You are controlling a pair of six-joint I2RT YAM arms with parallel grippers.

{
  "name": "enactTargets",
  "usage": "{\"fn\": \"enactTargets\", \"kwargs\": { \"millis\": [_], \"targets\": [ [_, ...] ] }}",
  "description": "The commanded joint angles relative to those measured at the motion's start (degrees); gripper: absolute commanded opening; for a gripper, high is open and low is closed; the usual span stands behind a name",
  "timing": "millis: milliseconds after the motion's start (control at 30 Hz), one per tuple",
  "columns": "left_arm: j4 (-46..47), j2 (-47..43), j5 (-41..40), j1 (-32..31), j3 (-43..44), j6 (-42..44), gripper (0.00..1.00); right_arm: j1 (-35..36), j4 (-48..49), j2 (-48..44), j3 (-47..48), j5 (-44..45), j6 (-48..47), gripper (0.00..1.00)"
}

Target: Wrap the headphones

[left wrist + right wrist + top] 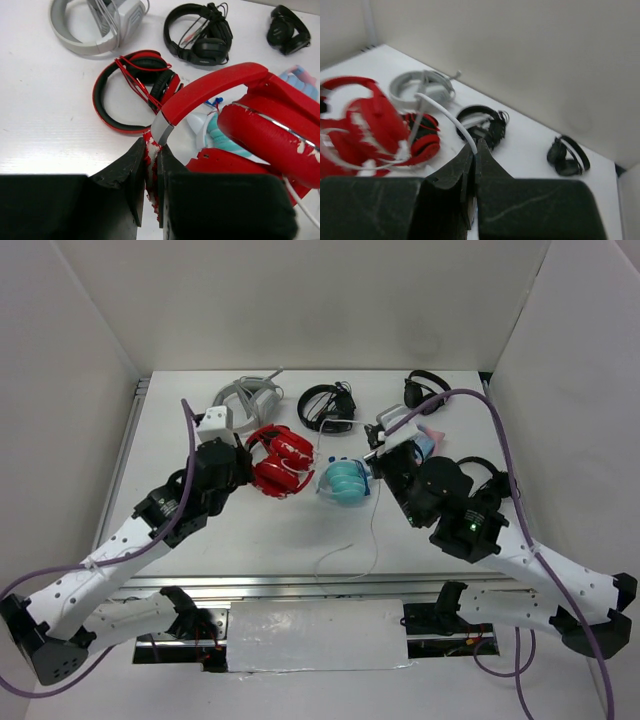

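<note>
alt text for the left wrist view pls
Left gripper shut on the band end of the red headphones, earcups at right. Behind, on the white table: a red-and-black pair, a grey pair, two black pairs, and a teal pair partly hidden.

Left pincer (152,152) and right pincer (475,150), both closed.

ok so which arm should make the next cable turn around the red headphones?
Right. The right fingers are shut on the white cable, free to lead it round the red headphones. The left fingers pinch the headband end, so that arm likely serves best as the anchor.
</note>
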Motion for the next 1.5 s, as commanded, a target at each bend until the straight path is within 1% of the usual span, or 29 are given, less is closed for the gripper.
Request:
{"fn": "enactTargets", "kwargs": {
  "millis": [0,67,100,133,200,267,367,467,500,567,600,667,767,833,900,967,1000,1067,1100,1200,1267,1333,1467],
  "targets": [
    [8.4,-5.5,10.2,3.5,-0.7,-2.7,0.0,-4.8,-0.2,-0.6,-3.8,2.9,7.0,0.0],
    [8.9,-7.3,13.4,5.9,-1.4,-3.6,0.0,-8.4,-2.2,-1.6,-6.4,0.9,10.4,0.0],
    [9.1,-7.7,14.4,6.7,-1.8,-3.5,0.0,-9.6,-2.7,-3.1,-7.3,0.3,13.3,0.0],
    [9.3,-8.2,15.0,7.9,-1.9,-3.8,0.0,-10.7,-2.7,-3.9,-9.2,-0.5,14.3,0.0],
    [7.9,-8.1,13.5,9.0,-1.7,-5.1,0.0,-12.7,-3.7,-6.4,-10.5,-1.7,16.5,0.0],
    [5.7,-6.7,11.8,10.7,-0.4,-7.7,0.0,-12.9,-5.8,-7.8,-11.5,-3.9,17.3,0.0],
    [4.2,-3.5,12.1,12.6,0.7,-7.4,0.0,-11.7,-7.5,-9.4,-10.9,-7.1,16.9,0.0],
    [4.0,0.2,12.8,12.7,1.6,-4.3,0.0,-8.5,-7.8,-7.7,-7.7,-4.9,13.9,0.0],
    [4.3,1.1,15.4,12.6,1.6,-0.4,0.0,-7.8,-7.3,-6.1,-6.9,-3.2,12.5,0.0],
    [5.2,3.4,16.8,11.1,1.4,1.9,0.0,-7.0,-5.1,-4.5,-4.1,-2.6,8.7,0.0],
    [5.6,4.1,18.0,10.4,1.2,5.4,0.0,-7.2,-4.4,-2.6,-2.9,-3.8,6.9,0.0],
    [5.9,5.9,19.2,7.8,1.0,6.7,0.0,-7.6,-3.0,-0.7,1.1,-4.1,2.8,0.0],
    [6.1,7.6,19.7,4.0,0.4,10.6,0.0,-9.1,-4.3,5.2,7.9,-7.6,-0.4,0.0],
    [6.3,8.5,20.9,1.2,0.0,12.2,0.0,-10.6,-5.0,7.4,12.5,-10.9,-1.3,0.0],
    [6.5,9.3,21.9,-1.7,-0.6,14.0,0.0,-12.4,-5.8,10.7,16.6,-12.2,-2.5,0.0],
    [7.1,9.5,23.5,-4.0,-1.0,14.8,0.0,-14.1,-6.2,13.7,18.7,-14.1,-2.6,0.0],
    [7.5,9.5,24.1,-6.2,-1.6,15.5,0.0,-16.2,-7.0,14.6,20.5,-15.2,-2.1,0.0],
    [6.5,9.3,24.5,-8.9,-0.9,15.3,0.0,-18.6,-7.5,17.6,21.8,-18.0,-1.1,0.0],
    [7.0,8.4,25.0,-11.8,-1.0,16.3,0.0,-20.7,-7.7,18.5,22.2,-18.6,-0.7,0.0],
    [8.9,5.1,24.8,-17.0,-1.9,18.5,0.0,-24.4,-8.3,22.0,22.8,-21.3,1.5,0.0],
    [8.7,3.4,24.2,-18.6,-2.1,18.6,0.0,-28.0,-8.3,24.2,22.3,-24.0,3.0,0.0],
    [8.2,1.1,25.4,-20.1,-1.8,18.4,0.0,-30.9,-7.9,25.3,21.1,-25.8,4.8,0.0],
    [7.8,-2.9,25.8,-21.3,-1.2,16.9,0.0,-34.6,-6.4,26.7,16.7,-28.4,8.6,0.0]
  ]
}}
